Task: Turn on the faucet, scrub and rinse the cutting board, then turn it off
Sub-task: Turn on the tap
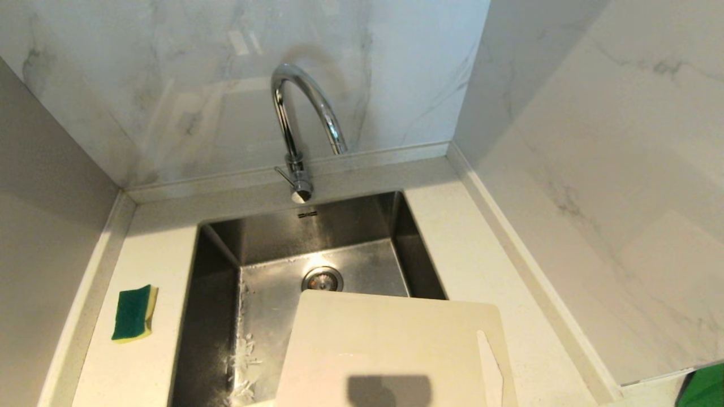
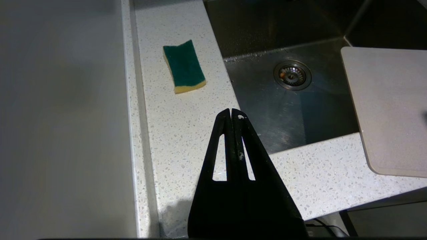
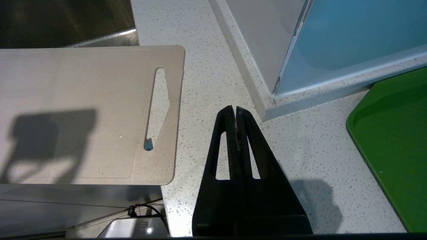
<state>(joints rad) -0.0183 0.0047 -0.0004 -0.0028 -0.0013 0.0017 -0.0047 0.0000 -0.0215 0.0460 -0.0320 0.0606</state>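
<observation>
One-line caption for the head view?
Dry chrome faucet arches over the steel sink; cutting board bridges its near-right corner, sponge left.

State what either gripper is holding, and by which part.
Nothing is held. The left gripper and right gripper are both shut and empty above the countertop.

Left end effector (image 2: 232, 115): fingers pressed together, holding nothing, above the speckled surface (image 2: 186, 126) at the sink (image 2: 300, 100) edge. Green-and-yellow sponge (image 2: 183, 66) lies flat on the surface beside the sink. Cutting board (image 2: 387, 106) overhangs the sink's near side; drain (image 2: 292, 74) uncovered.
</observation>
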